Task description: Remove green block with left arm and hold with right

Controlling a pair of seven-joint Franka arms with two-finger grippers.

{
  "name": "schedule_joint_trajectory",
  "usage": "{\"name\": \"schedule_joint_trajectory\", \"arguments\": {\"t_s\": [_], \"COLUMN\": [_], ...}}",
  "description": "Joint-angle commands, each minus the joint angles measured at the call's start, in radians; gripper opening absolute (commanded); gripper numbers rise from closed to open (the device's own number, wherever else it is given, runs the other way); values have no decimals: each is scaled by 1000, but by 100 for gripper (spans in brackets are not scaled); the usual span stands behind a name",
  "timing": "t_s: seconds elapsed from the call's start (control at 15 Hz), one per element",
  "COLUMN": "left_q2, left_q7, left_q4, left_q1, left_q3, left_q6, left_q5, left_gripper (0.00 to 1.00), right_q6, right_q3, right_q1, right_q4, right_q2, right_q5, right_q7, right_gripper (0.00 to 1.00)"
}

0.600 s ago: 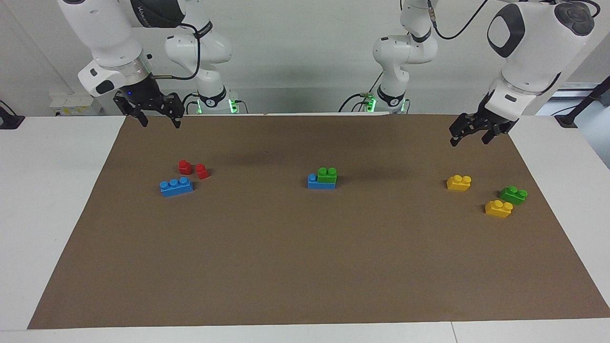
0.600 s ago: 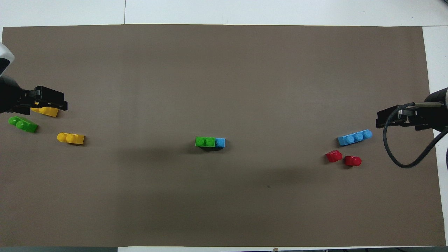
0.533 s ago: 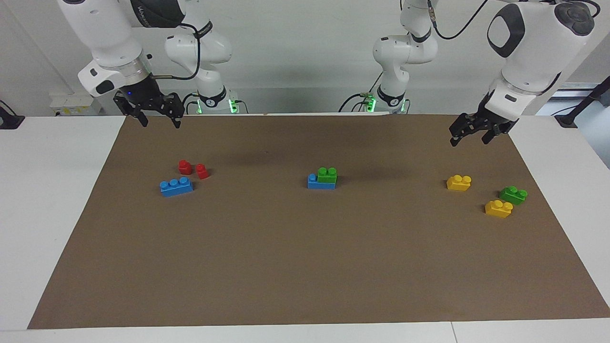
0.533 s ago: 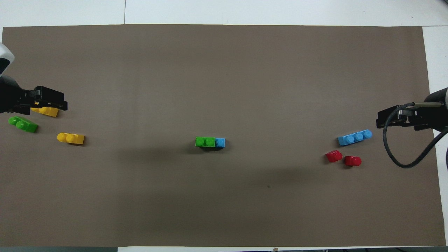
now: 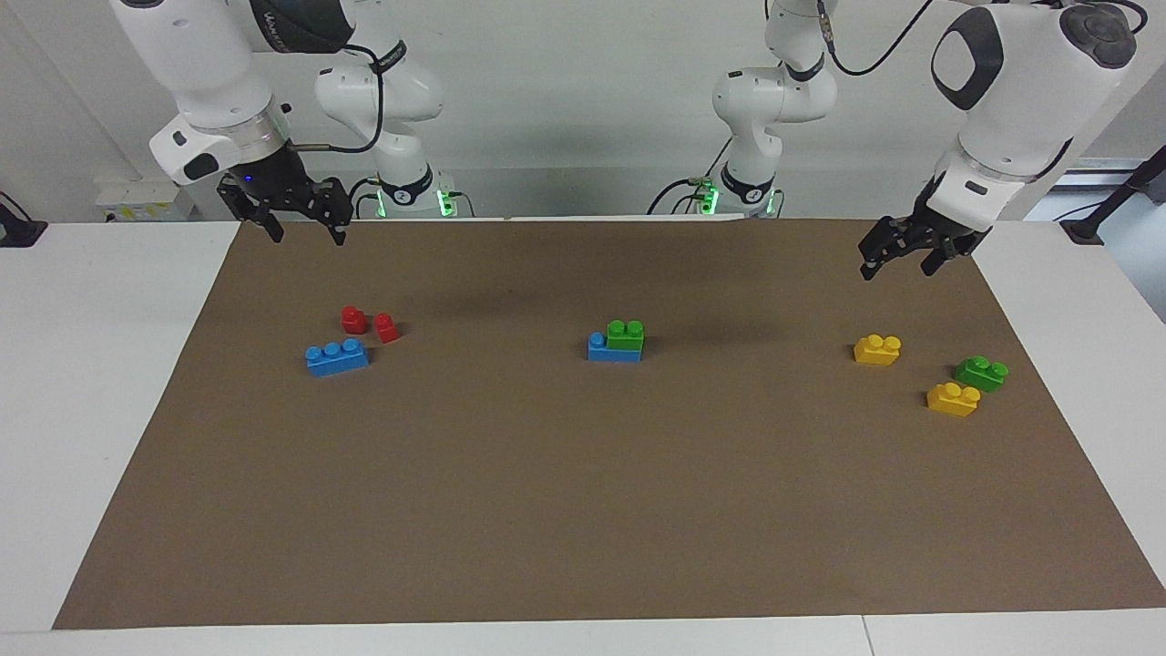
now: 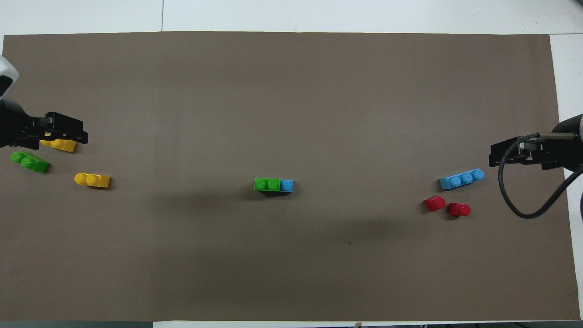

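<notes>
A green block (image 5: 626, 334) (image 6: 267, 184) sits on top of a blue brick (image 5: 612, 351) (image 6: 286, 185) near the middle of the brown mat (image 5: 583, 510) (image 6: 291, 91). It covers 2 of the blue brick's studs, and 1 blue stud stays bare at the end toward the right arm.

The left gripper (image 5: 897, 255) (image 6: 68, 132) hangs in the air over the mat at the left arm's end, about midway between the edge closest to the robots and the far edge. Its fingers are spread apart and hold nothing. The right gripper (image 5: 301, 228) (image 6: 505, 157) hangs over the mat at the right arm's end, also about midway between those edges. Its 2 fingers are wide apart and empty too.

At the left arm's end of the mat lie 2 yellow bricks (image 5: 877, 349) (image 6: 92, 180) and a second green brick (image 5: 981, 373) (image 6: 29, 161). This green brick lies just beside the yellow one that is farther from the robots. In the overhead view the left gripper partly covers that yellow one.

At the right arm's end lie a second blue brick (image 5: 337, 356) (image 6: 462, 178) with 3 studs and 2 small red pieces (image 5: 369, 323) (image 6: 446, 206). The red pieces are nearer to the robots than this blue brick, just beside it.
</notes>
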Motion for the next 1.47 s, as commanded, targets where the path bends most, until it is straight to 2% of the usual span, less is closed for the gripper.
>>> {"name": "schedule_joint_trajectory", "arguments": {"t_s": [0.0,1.0,1.4], "left_q2": [-8,-28,-56], "left_q7": [4,-9,-21], "left_q4": [3,-17,-72], "left_q1": [9,6,-6], "left_q3": [-5,-6,-8], "left_q6": [2,-18,-21], "left_q5": [5,5,5], "left_gripper": [100,100,100], "right_q6": [3,3,5], "right_q3": [3,2,2], "right_q1": [-9,-17,-5], "right_q4": [-4,-4,-4], "right_q2": [-6,-4,-6], "right_q5": [3,3,3], "right_q7": [15,12,19], "right_gripper": [96,96,96]}}
